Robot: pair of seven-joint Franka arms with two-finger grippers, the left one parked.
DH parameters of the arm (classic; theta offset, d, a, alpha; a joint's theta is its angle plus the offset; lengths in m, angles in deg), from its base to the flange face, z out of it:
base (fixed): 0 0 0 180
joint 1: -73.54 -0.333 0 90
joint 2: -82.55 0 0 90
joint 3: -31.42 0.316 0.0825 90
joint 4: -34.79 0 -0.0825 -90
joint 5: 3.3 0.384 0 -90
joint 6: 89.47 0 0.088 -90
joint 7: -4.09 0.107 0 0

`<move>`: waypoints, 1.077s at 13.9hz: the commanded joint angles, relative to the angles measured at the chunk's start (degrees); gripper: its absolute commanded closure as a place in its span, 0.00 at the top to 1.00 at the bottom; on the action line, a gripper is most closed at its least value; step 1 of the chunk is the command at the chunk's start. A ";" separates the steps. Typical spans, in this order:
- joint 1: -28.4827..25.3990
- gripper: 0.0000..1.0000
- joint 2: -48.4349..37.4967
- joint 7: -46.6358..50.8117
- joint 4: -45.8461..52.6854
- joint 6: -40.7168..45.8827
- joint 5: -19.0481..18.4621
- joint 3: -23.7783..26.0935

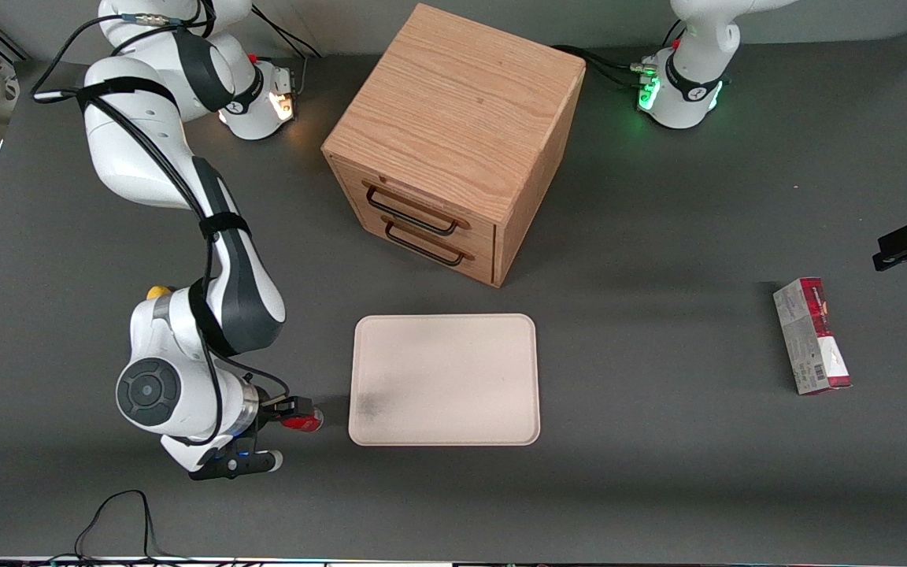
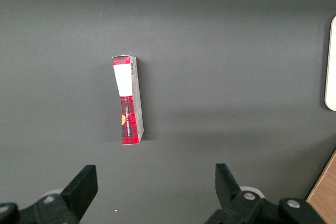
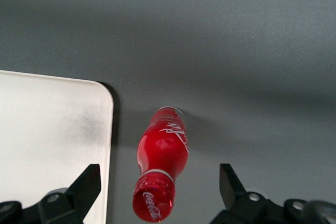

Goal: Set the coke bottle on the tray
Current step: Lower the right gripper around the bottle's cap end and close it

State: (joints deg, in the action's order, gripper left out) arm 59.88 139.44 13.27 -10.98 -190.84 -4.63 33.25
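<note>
The coke bottle (image 1: 305,420) is a small red bottle with a red cap. It stands upright on the dark table, just off the smudged corner of the cream-white tray (image 1: 444,379), toward the working arm's end. In the right wrist view the bottle (image 3: 163,156) shows cap-first between the two black fingers, beside the tray's rounded corner (image 3: 47,129). My right gripper (image 1: 284,433) hangs over the bottle with its fingers open on either side of the cap, not touching it. It also shows in the right wrist view (image 3: 159,182).
A wooden drawer cabinet (image 1: 453,150) stands farther from the front camera than the tray. A red-and-grey carton (image 1: 812,335) lies toward the parked arm's end, also in the left wrist view (image 2: 128,100). A yellow lump (image 1: 157,292) peeks out beside the working arm.
</note>
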 commanded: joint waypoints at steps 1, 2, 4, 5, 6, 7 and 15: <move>-0.31 1.00 0.50 -1.27 -0.45 -0.50 -0.61 -0.16; -0.31 1.00 0.50 -1.27 -0.54 -0.50 -0.61 -0.16; -0.31 1.00 0.50 -1.27 -0.63 -0.41 -0.61 -0.16; -0.31 1.00 0.41 -1.27 -0.63 -0.23 -0.52 -0.16; -0.31 1.00 0.33 -1.27 -0.54 0.03 -0.52 -0.16; -0.31 1.00 0.15 -1.27 -0.63 0.29 -0.52 -0.07; -0.31 0.60 -0.47 -1.18 -0.54 2.76 -0.52 -0.07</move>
State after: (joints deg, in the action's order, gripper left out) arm 59.83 139.87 12.99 -11.20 -189.27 -4.63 33.25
